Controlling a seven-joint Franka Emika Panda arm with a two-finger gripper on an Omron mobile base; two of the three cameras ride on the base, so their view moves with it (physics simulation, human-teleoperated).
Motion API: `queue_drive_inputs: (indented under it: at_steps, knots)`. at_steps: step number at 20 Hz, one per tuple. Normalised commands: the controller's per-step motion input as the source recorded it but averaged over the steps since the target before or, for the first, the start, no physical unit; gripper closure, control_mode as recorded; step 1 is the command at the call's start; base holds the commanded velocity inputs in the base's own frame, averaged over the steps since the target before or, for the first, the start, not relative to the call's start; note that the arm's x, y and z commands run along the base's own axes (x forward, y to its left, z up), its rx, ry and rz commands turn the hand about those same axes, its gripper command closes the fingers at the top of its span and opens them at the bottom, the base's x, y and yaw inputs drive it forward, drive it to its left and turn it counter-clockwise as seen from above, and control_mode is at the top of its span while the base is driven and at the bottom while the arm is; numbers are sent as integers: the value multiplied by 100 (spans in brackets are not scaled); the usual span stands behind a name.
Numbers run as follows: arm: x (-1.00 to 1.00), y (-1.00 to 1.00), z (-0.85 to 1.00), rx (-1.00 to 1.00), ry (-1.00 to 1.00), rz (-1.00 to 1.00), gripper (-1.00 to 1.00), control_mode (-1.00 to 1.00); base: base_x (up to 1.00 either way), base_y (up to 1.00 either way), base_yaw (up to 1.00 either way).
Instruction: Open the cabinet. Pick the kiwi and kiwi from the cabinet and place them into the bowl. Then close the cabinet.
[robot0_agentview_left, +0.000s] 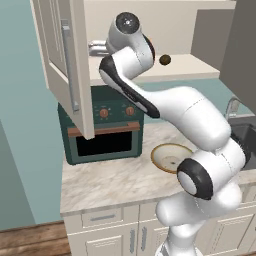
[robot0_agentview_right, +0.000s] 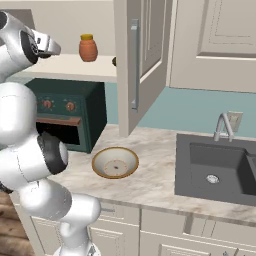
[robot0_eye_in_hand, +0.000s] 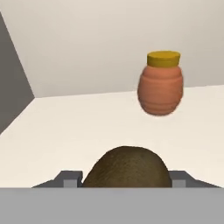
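Kiwi (robot0_eye_in_hand: 125, 167), fuzzy olive-brown, sits between the two grey fingertips (robot0_eye_in_hand: 70, 178), jaws close at its sides; whether they clamp it cannot be told.

Beyond the jaws to the right, a ribbed orange-brown jar (robot0_eye_in_hand: 160, 84) with a yellow lid stands on the smooth cream shelf of the open cabinet (robot0_agentview_left: 67, 70). A second kiwi (robot0_agentview_left: 165, 60) lies farther right. Below, a tan-rimmed speckled bowl (robot0_agentview_right: 115, 163) rests on the veined marble counter (robot0_agentview_right: 155, 185), beside a green toaster oven (robot0_agentview_right: 67, 112).

Two rear base views flanking one open cabinet (robot0_agentview_left: 65, 65); hand view close inside.
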Motion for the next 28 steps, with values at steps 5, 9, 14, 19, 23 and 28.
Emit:
queue_drive_inputs:
  at_steps: [5,9,14,19,23,28]
  knots:
    - [-100,-100,-7,-3,-10,0,100,-100,0,0,0]
    - [-100,-100,-1,-2,0,0,100,-100,0,0,0]
    - [-100,-100,-2,-4,3,0,100,-100,0,0,0]
    - [-22,-42,-76,-19,25,2,100,-100,0,0,0]
    - [-21,-43,-100,-14,23,0,100,-100,0,0,0]
    - [-12,-48,-100,-11,25,0,100,-100,0,0,0]
